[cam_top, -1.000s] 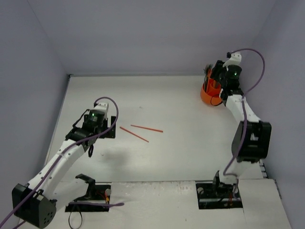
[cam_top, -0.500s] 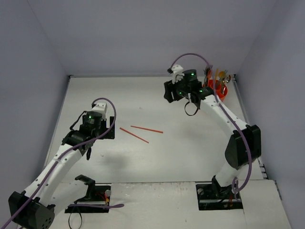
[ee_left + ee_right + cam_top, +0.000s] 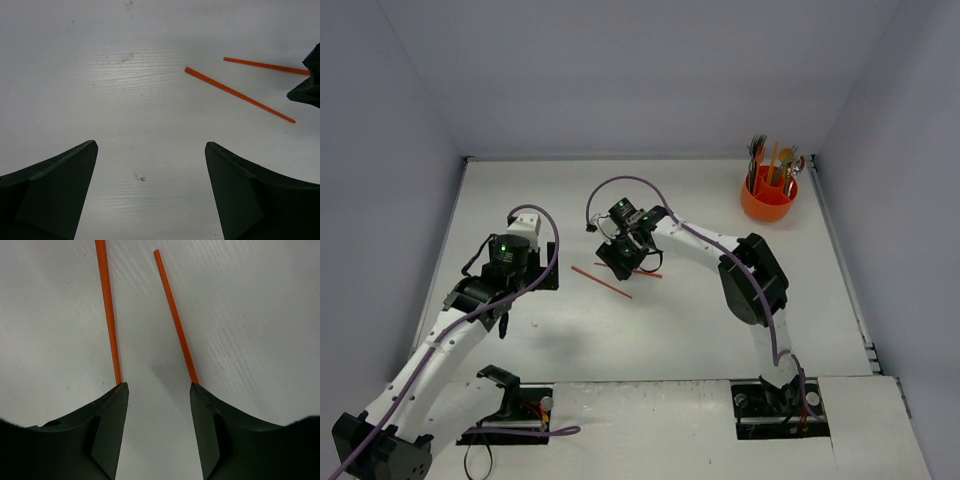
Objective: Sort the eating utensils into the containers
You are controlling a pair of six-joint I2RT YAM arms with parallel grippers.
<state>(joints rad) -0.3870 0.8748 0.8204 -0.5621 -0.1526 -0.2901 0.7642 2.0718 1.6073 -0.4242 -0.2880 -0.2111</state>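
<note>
Two thin orange chopstick-like sticks lay flat on the white table, near its middle and close together without touching. The nearer stick (image 3: 240, 95) lay wholly in the open, slanting across the wood-grained surface. The farther stick (image 3: 265, 65) ran at a shallower slant, with its middle hidden under the right arm's black fingers.

From the right wrist, both sticks stretched away from the right gripper (image 3: 159, 385). One met the tip of each finger, and the bare gap between the fingers showed that its jaws were spread apart and held nothing. It hung low over the sticks, though whether its fingertips touched the table could not be told.

The left gripper (image 3: 150, 145) hovered over bare table just left of the sticks, its two dark fingers also wide apart and empty.

Well away, in the far right corner, stood the small round bright-orange plastic cup (image 3: 767, 200). A cluster of forks, spoons and sticks (image 3: 775, 160) stood upright in it, rising well above its rim. The white table (image 3: 720, 330) was enclosed by pale grey walls (image 3: 620, 70).
</note>
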